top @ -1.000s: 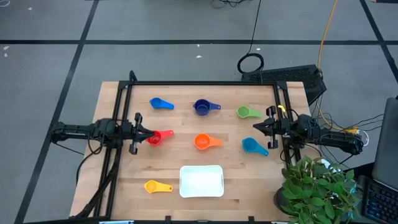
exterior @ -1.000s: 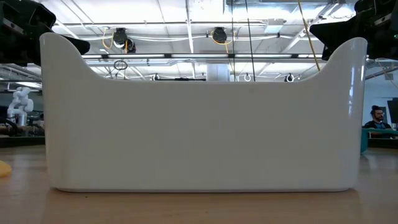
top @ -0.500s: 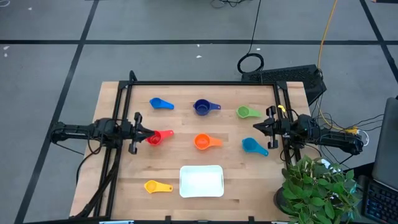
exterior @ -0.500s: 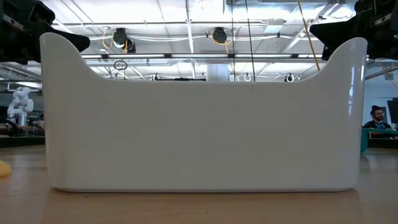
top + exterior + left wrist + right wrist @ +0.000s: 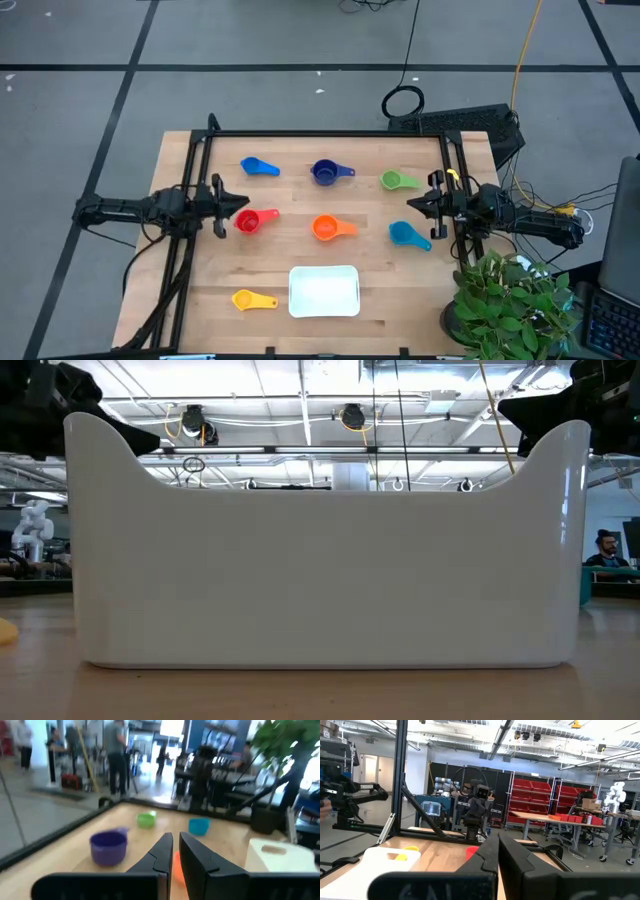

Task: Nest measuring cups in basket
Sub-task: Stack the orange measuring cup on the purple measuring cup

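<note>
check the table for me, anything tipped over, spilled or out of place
Nothing stands out. Six measuring cups lie apart on the table: light blue, dark blue, green, red, orange, light blue; yellow beside the basket, which holds no cups.

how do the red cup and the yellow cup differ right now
The red cup lies mid-table, just ahead of the left gripper; the yellow cup lies at the near edge, left of the basket. Red's handle points up-right, yellow's right. Both sit open side up, outside the basket.
</note>
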Controlling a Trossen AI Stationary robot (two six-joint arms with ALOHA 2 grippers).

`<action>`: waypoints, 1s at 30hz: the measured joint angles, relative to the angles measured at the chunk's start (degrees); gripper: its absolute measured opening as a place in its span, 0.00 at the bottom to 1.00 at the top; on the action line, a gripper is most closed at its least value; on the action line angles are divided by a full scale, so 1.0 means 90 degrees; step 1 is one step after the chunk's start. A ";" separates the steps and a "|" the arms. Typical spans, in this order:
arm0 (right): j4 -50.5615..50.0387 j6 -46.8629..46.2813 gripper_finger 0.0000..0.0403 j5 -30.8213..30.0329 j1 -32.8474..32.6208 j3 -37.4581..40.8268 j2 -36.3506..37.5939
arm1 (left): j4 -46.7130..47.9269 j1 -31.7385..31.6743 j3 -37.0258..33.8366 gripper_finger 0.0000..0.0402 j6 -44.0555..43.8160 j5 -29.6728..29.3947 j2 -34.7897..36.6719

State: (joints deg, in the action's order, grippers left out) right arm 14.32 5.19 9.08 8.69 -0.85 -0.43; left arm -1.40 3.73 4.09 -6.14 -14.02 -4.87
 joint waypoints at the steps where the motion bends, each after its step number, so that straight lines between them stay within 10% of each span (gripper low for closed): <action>1: 0.0001 0.0000 0.00 0.0000 0.0000 0.0000 0.0000 | 0.0162 0.0000 0.0134 0.09 -0.0064 -0.0013 -0.0160; 19: -0.0002 0.0001 0.00 -0.0001 0.0000 0.0000 -0.0001 | 0.0307 -0.0082 0.2299 0.10 -0.0358 0.0106 -0.4615; 30: 0.0010 0.0000 0.00 0.0000 0.0000 -0.0002 0.0000 | 0.0746 -0.0768 0.3957 0.44 0.0257 0.1117 -0.6837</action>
State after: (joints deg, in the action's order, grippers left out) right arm 14.41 5.19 9.08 8.69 -0.86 -0.43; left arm 5.31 -3.19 39.70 -3.82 -3.97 -66.40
